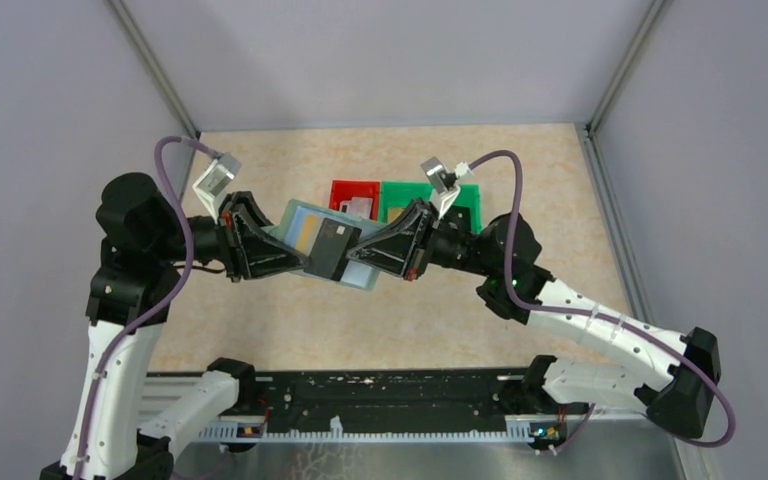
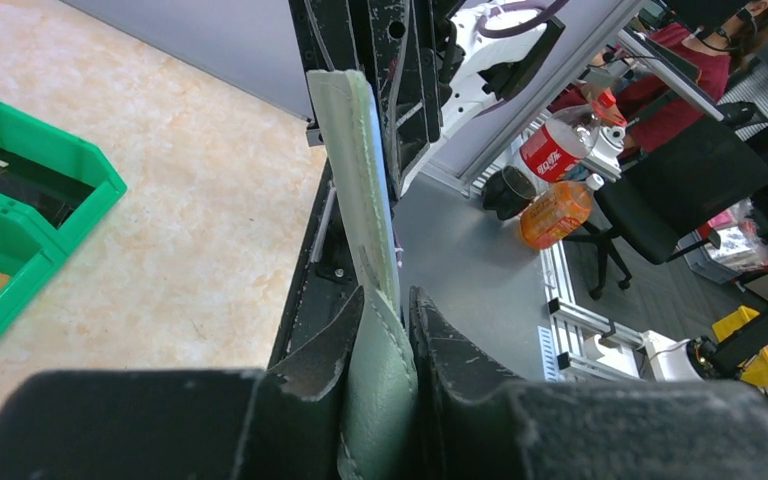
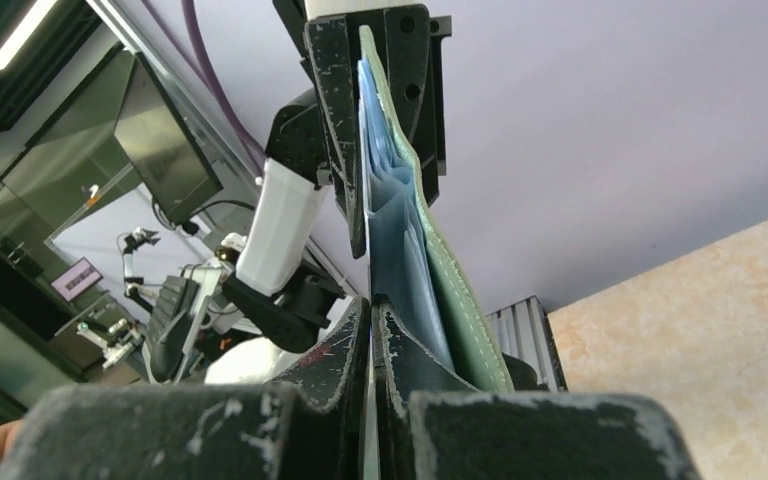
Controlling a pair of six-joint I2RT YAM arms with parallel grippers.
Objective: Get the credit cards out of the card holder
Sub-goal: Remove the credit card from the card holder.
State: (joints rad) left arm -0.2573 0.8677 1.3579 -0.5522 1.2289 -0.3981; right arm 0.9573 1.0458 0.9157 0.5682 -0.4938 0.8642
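Note:
The card holder (image 1: 298, 222) hangs open in the air between my two arms, pale grey-green outside and pale blue inside. My left gripper (image 1: 295, 256) is shut on its left edge, and the wrist view shows the green leather (image 2: 360, 180) pinched between the jaws (image 2: 388, 300). A dark grey credit card (image 1: 330, 246) sticks out of an inner pocket. My right gripper (image 1: 356, 250) is shut on that card, whose thin edge shows between the closed fingers (image 3: 372, 305). The holder (image 3: 440, 270) stands just right of those fingers. A yellowish card (image 1: 303, 236) sits in a pocket beside the dark one.
A red bin (image 1: 353, 190) and a green bin (image 1: 465, 195) stand side by side behind the holder, each with something flat inside. The green bin (image 2: 20, 200) also shows at the left of the left wrist view. Grey walls enclose the beige table.

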